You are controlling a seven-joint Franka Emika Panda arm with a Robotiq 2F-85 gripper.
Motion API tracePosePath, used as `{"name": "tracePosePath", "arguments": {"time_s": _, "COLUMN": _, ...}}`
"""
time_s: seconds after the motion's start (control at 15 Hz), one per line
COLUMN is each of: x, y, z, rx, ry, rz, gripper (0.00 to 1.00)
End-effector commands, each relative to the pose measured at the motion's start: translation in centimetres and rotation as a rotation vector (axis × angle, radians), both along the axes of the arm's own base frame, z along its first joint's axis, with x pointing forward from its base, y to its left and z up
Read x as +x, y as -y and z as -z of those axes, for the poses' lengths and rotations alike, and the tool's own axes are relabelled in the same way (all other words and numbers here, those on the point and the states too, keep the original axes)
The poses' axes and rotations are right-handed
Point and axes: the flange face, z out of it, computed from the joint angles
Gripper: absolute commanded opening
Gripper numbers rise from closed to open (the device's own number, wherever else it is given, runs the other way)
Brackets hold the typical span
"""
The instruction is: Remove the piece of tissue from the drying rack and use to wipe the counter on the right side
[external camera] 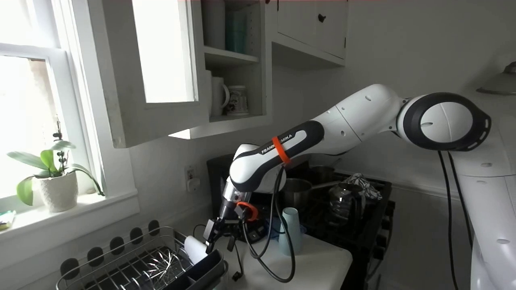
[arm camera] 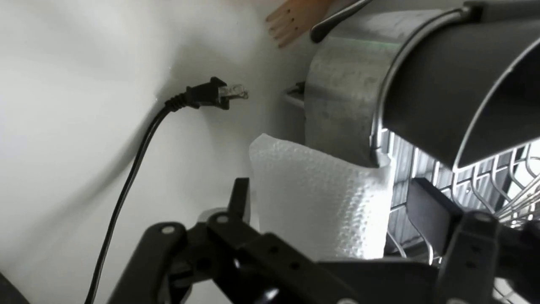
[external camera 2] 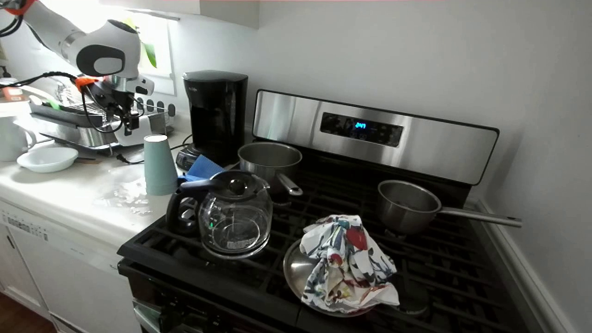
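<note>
Tissue [arm camera: 303, 190]: white, dimpled sheet, apparently hung over the end of the drying rack [external camera: 121, 268]; in an exterior view, at 2 o'clock from the whisk [external camera: 163, 266].

End effector [arm camera: 333, 194]: jaws apart, one to each side of the tissue, seemingly gripping nothing; contact not determinable.

Progress, as judged: end effector placed for the grasp; removal not done; wiping of the desk [external camera: 318, 262] not begun. Outstanding: grasp, lift clear, carry, wipe.

Wet patch [external camera 2: 129, 192]: on the desk, at 8 o'clock from the pale blue cup [external camera 2: 159, 169]; probably the spot to wipe. Plain in an exterior view; neither patch nor cup appears in the wrist view.

Wrist view's own: tissue seen between the jaws, clearly; tan fork [arm camera: 295, 21], prongs legible, at 12 o'clock from it.

Black plug [arm camera: 206, 95]: between 10 and 11 o'clock from the tissue; in all views.
</note>
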Motion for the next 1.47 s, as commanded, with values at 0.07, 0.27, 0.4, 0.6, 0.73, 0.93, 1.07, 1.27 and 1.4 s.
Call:
{"name": "tracePosePath", "arguments": {"time_s": 0.07, "x": 1.5, "y": -0.8, "z": -0.5, "rx": 0.049, "ry": 0.009, "rz": 0.033, "gripper": 0.56}}
{"name": "tracePosePath", "arguments": {"time_s": 0.27, "x": 1.9, "y": -1.0, "z": -1.3, "rx": 0.060, "ry": 0.027, "rz": 0.039, "gripper": 0.35}}
{"name": "tracePosePath", "arguments": {"time_s": 0.4, "x": 2.0, "y": -1.0, "z": -1.5, "rx": 0.059, "ry": 0.033, "rz": 0.039, "gripper": 0.21}}
{"name": "tracePosePath", "arguments": {"time_s": 0.6, "x": 2.2, "y": -1.2, "z": -1.4, "rx": 0.061, "ry": 0.030, "rz": 0.041, "gripper": 0.02}}
{"name": "tracePosePath", "arguments": {"time_s": 0.73, "x": 2.3, "y": -1.4, "z": -1.5, "rx": 0.062, "ry": 0.031, "rz": 0.042, "gripper": 0.00}}
{"name": "tracePosePath", "arguments": {"time_s": 0.93, "x": 2.5, "y": -1.2, "z": -1.6, "rx": 0.066, "ry": 0.030, "rz": 0.047, "gripper": 0.00}}
{"name": "tracePosePath", "arguments": {"time_s": 1.07, "x": 2.5, "y": -1.1, "z": -1.8, "rx": 0.068, "ry": 0.030, "rz": 0.050, "gripper": 0.00}}
{"name": "tracePosePath", "arguments": {"time_s": 1.27, "x": 1.8, "y": -0.6, "z": -2.6, "rx": 0.052, "ry": 0.052, "rz": 0.052, "gripper": 0.00}}
{"name": "tracePosePath", "arguments": {"time_s": 1.4, "x": 1.3, "y": -0.2, "z": -3.4, "rx": 0.049, "ry": 0.066, "rz": 0.054, "gripper": 0.00}}
